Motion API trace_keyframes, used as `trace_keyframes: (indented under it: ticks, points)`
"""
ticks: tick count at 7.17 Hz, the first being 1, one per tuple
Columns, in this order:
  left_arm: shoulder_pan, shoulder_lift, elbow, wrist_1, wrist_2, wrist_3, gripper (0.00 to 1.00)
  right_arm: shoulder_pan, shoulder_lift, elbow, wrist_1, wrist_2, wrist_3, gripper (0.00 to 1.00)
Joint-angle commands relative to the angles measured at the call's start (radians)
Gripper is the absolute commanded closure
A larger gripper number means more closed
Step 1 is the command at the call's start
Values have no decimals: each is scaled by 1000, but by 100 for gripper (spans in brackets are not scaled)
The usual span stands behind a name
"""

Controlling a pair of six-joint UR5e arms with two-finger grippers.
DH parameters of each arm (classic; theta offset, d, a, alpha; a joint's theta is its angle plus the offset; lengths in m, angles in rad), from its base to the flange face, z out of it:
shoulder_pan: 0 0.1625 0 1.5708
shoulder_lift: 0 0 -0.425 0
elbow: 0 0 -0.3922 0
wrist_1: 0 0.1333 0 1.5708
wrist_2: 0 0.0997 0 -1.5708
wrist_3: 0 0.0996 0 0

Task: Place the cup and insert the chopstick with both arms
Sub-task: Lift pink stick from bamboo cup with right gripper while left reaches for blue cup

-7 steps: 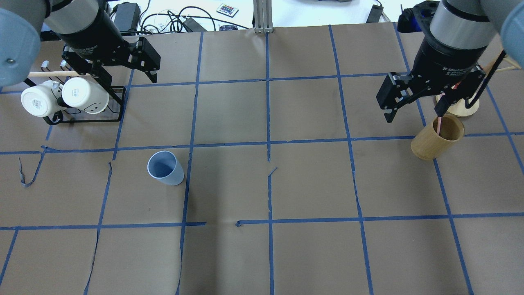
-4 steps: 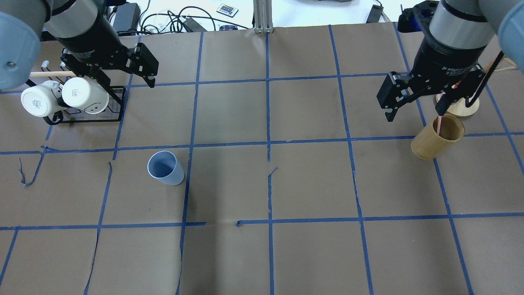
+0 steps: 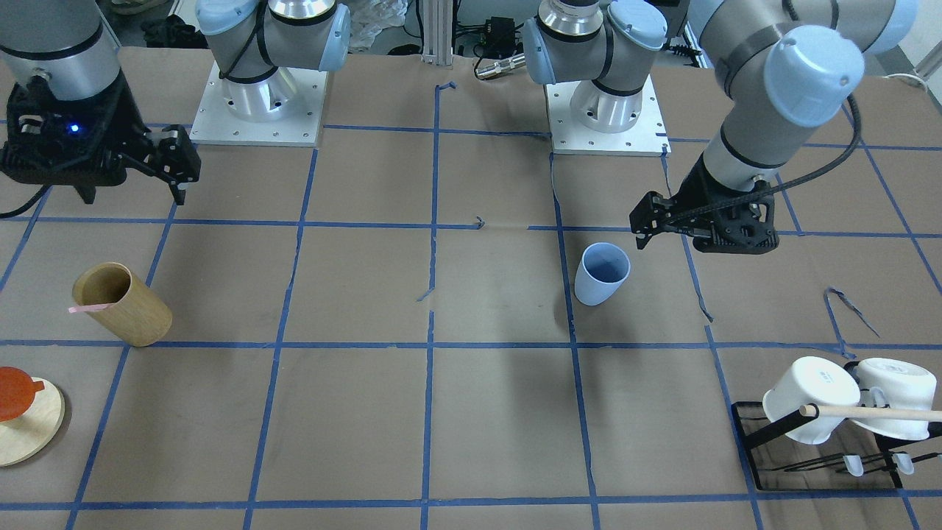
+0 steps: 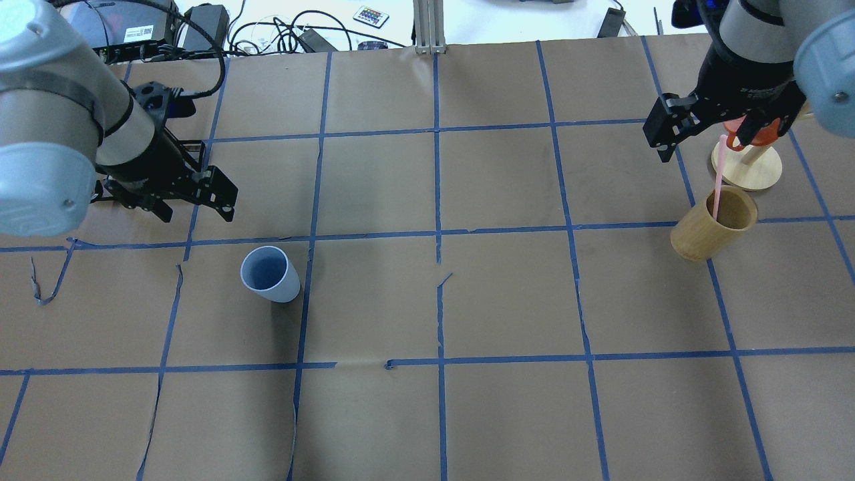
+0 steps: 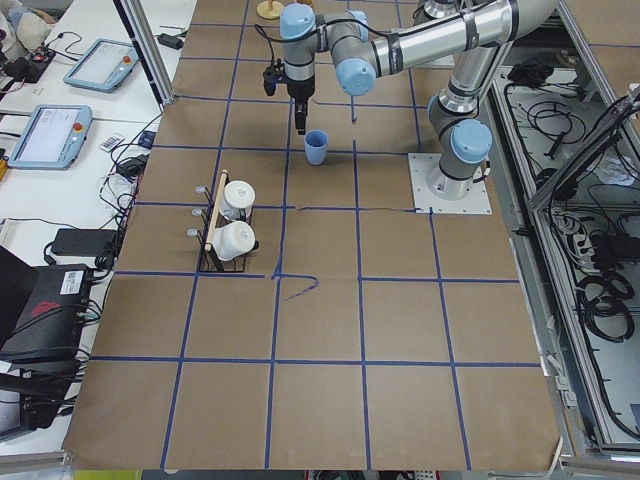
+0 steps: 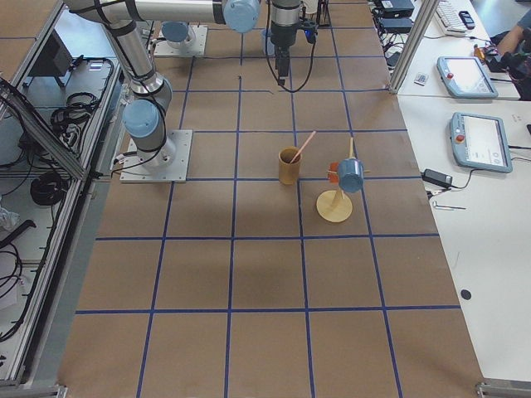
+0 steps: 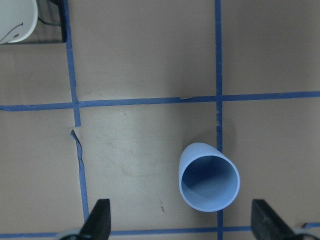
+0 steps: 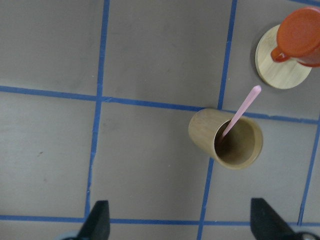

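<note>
**Cup upright, chopstick in holder**

The blue cup (image 4: 270,274) stands upright on the table (image 4: 507,300), near the left gripper (image 4: 198,215), whose jaws are spread wide and empty. Well apart from it, the pink chopstick (image 4: 718,180) leans inside the bamboo holder (image 4: 701,237). The right gripper (image 8: 181,224) hangs nearby, equally wide, holding nothing.

Table (image 4: 501,414): brown paper cover, blue tape grid (image 4: 437,200). One loose curl of tape (image 4: 40,287) near the left edge. Black wire rack (image 3: 758,434) toward the far edge, left side, carries two white mugs (image 3: 809,397), tipped, with a wooden rod (image 3: 876,414) above them. Round wooden stand (image 8: 277,72) toward the far edge, right side, with a red cup (image 8: 302,32) over it. Cables (image 4: 280,33) and a remote (image 4: 371,16) lie beyond the far edge.
</note>
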Motion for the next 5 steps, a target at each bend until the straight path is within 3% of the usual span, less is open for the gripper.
trace_keyframes:
  ticks: [1, 2, 3, 4, 5]
  points:
    - [4, -27, -145, 166, -6, -14, 2, -119, 14, 86, -182, 29, -170, 1]
    - [4, -32, -171, 184, -5, -22, 2, -162, 28, 125, -236, 119, -211, 0]
    - [4, -26, -200, 185, -5, -23, 2, -192, 49, 159, -307, 129, -254, 1]
    - [4, -37, -222, 217, -26, -28, 7, -198, 77, 194, -416, 129, -320, 11]
    - [4, -48, -245, 253, -64, -55, 20, -204, 103, 220, -495, 129, -384, 11]
